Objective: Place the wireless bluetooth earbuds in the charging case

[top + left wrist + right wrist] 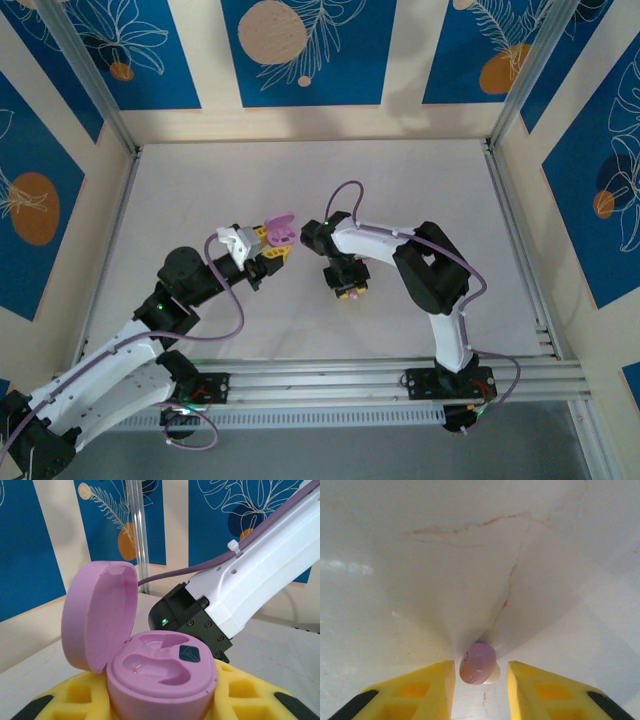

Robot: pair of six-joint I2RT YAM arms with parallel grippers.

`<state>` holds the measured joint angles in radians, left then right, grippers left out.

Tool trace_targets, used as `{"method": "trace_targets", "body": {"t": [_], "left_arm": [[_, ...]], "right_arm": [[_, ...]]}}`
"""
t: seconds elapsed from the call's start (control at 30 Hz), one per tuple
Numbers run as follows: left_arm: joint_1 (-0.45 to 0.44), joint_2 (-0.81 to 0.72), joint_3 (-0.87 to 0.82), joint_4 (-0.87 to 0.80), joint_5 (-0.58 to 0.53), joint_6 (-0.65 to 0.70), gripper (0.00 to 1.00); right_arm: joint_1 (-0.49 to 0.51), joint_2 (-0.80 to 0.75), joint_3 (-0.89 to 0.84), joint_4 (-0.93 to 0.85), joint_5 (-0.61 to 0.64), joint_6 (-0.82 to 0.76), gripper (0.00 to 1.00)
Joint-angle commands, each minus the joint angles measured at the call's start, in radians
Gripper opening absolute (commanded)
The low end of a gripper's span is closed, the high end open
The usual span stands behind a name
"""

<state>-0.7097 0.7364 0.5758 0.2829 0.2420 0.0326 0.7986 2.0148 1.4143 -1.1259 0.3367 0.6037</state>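
Note:
My left gripper [272, 246] [160, 702] is shut on the lilac charging case [279, 230] [160, 672] and holds it above the table. Its lid [100, 615] stands open towards the back, and both moulded sockets look empty. The yellow fingers [75, 700] press the case's base from either side. My right gripper [347, 291] [481, 669] points straight down at the table and is open. A lilac earbud [478, 663] lies on the table between its yellow fingertips [432, 680], with a gap on each side. In the left wrist view, the right arm [260, 570] reaches close behind the case.
The white table [400, 190] has thin cracks [510, 580] under the right gripper. Blue patterned walls [300, 50] enclose the back and sides. An aluminium rail [380, 375] runs along the near edge by the arm bases.

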Motion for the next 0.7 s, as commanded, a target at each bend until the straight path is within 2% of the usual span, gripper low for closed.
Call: {"method": "trace_targets", "body": {"t": [0.0, 0.33, 0.67], "left_arm": [[-0.003, -0.002, 0.021, 0.022, 0.014, -0.011, 0.23], [-0.004, 0.001, 0.022, 0.025, 0.016, -0.016, 0.23], [-0.004, 0.009, 0.021, 0.031, 0.022, -0.023, 0.23]], "right_arm": [[0.008, -0.002, 0.025, -0.042, -0.013, 0.02, 0.36], [-0.054, -0.059, -0.02, 0.047, -0.143, 0.028, 0.37], [-0.078, -0.041, -0.049, 0.069, -0.134, 0.051, 0.34]]}}
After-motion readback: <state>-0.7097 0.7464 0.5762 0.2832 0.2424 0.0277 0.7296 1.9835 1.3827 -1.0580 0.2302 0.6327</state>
